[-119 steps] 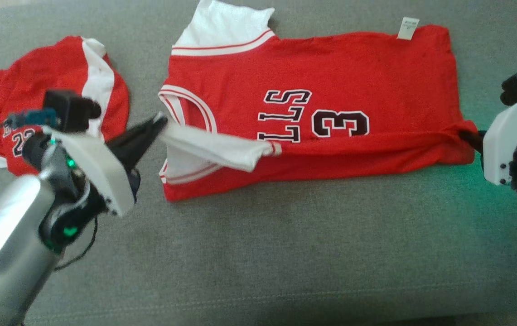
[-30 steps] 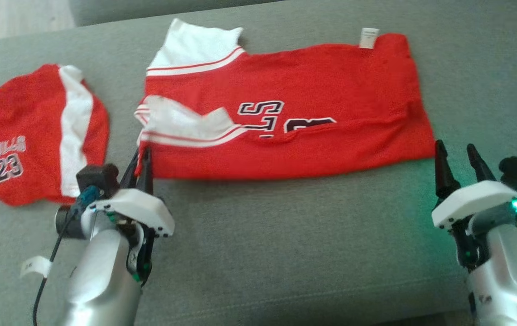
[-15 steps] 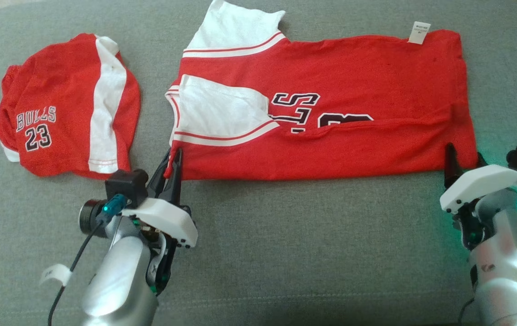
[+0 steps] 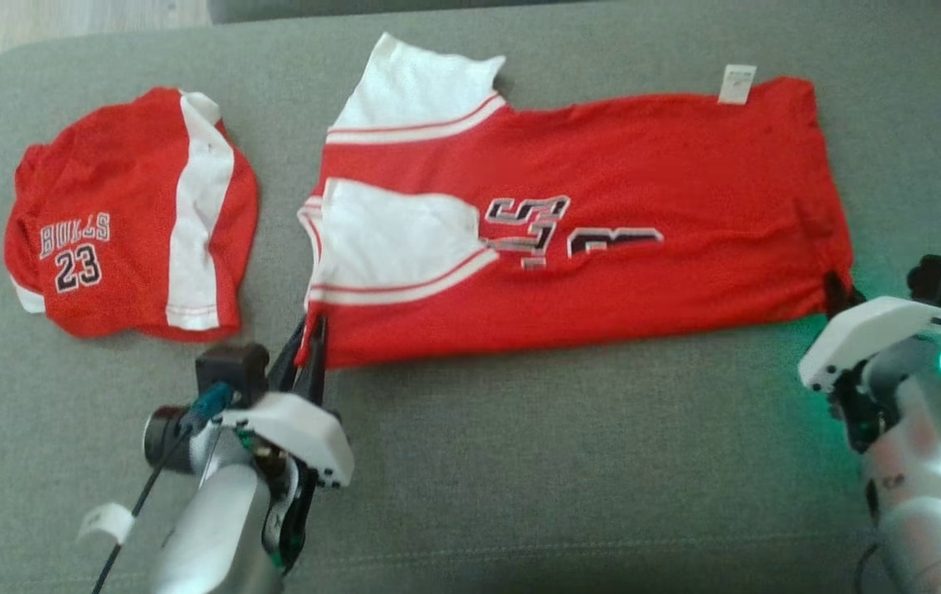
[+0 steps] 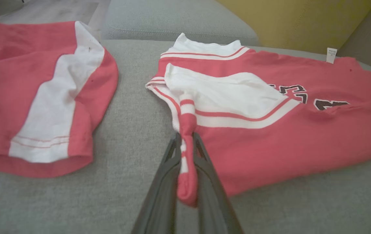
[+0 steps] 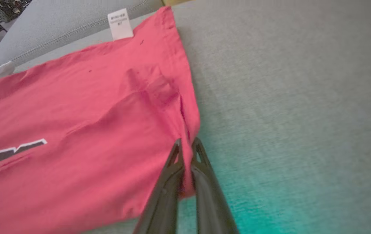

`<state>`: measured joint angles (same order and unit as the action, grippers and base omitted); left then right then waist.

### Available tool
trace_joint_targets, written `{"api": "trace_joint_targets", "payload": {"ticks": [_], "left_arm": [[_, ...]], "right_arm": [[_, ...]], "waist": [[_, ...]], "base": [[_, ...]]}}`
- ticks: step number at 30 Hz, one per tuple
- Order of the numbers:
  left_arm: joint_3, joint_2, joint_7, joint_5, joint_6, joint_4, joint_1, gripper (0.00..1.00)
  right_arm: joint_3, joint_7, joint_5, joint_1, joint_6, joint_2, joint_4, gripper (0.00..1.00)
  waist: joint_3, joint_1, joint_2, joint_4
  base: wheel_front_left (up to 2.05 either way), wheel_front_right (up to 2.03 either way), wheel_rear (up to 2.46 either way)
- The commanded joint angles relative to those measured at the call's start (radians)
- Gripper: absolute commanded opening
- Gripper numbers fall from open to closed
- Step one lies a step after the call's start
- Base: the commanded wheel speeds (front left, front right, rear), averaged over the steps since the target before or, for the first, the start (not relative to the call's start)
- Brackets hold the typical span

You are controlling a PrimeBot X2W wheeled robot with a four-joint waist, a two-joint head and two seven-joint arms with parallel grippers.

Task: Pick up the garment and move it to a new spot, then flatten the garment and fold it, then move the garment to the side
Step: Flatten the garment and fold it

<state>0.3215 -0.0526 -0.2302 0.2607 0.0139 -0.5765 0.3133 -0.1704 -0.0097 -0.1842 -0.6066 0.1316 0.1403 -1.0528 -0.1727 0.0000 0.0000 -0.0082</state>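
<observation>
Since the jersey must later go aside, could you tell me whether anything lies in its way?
The red shorts lie left of the jersey, apart from it; the cushion to its right shows nothing.

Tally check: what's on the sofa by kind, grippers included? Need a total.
Red jersey: 1
Red shorts: 1
Grippers: 2, left gripper and right gripper, each shut on a jersey corner
Total: 4

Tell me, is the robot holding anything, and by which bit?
Yes: the red-and-white cloth jersey. The left gripper pinches its near sleeve-end corner; the right gripper pinches its near hem-end corner.
</observation>
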Motion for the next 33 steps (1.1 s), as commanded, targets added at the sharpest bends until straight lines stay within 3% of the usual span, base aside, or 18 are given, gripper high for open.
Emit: {"api": "trace_joint_targets", "payload": {"ticks": [1, 8, 17, 26, 27, 28, 30, 33], "left_arm": [[-0.032, -0.025, -0.003, 0.008, 0.007, 0.014, 0.004, 0.0], [-0.038, -0.033, 0.024, 0.036, 0.01, -0.014, -0.043, 0.0], [-0.033, -0.051, 0.059, 0.062, 0.005, 0.006, -0.126, 0.0], [-0.016, -0.053, 0.085, 0.071, 0.014, 0.046, -0.19, 0.0], [-0.012, -0.053, 0.09, 0.071, 0.014, 0.049, -0.196, 0.0], [-0.009, -0.052, 0.097, 0.074, 0.014, 0.051, -0.202, 0.0], [-0.01, -0.052, 0.107, 0.077, 0.023, 0.057, -0.211, 1.0], [-0.016, -0.059, 0.114, 0.077, 0.038, 0.08, -0.207, 1.0]], "right_arm": [[0.037, -0.001, -0.018, -0.006, -0.001, 0.032, 0.03, 0.0], [0.15, 0.109, -0.113, 0.061, -0.001, 0.107, 0.105, 0.0], [0.246, 0.292, -0.287, 0.237, -0.001, 0.235, 0.309, 0.0], [0.254, 0.396, -0.365, 0.368, -0.001, 0.266, 0.459, 0.0], [0.251, 0.392, -0.362, 0.38, -0.001, 0.266, 0.476, 0.94], [0.239, 0.385, -0.362, 0.39, -0.001, 0.264, 0.487, 1.0], [0.219, 0.37, -0.356, 0.401, -0.001, 0.257, 0.511, 1.0], [0.178, 0.325, -0.319, 0.388, -0.001, 0.249, 0.554, 1.0]], "waist": [[0.025, 0.0, 0.0, -0.004], [0.066, 0.0, 0.0, -0.002], [0.119, 0.0, 0.0, 0.011], [0.16, 0.0, 0.0, -0.014], [0.162, 0.0, 0.0, -0.017], [0.164, 0.0, 0.0, -0.02], [0.164, 0.0, 0.0, -0.026], [0.141, 0.0, 0.0, -0.037]], "base": [[0.0, 0.0, 0.0], [0.0, 0.0, 0.0], [0.0, 0.0, 0.0], [0.0, 0.0, 0.0], [0.0, 0.0, 0.0], [0.0, 0.0, 0.0], [0.0, 0.0, 0.0], [0.0, 0.0, 0.0]]}}
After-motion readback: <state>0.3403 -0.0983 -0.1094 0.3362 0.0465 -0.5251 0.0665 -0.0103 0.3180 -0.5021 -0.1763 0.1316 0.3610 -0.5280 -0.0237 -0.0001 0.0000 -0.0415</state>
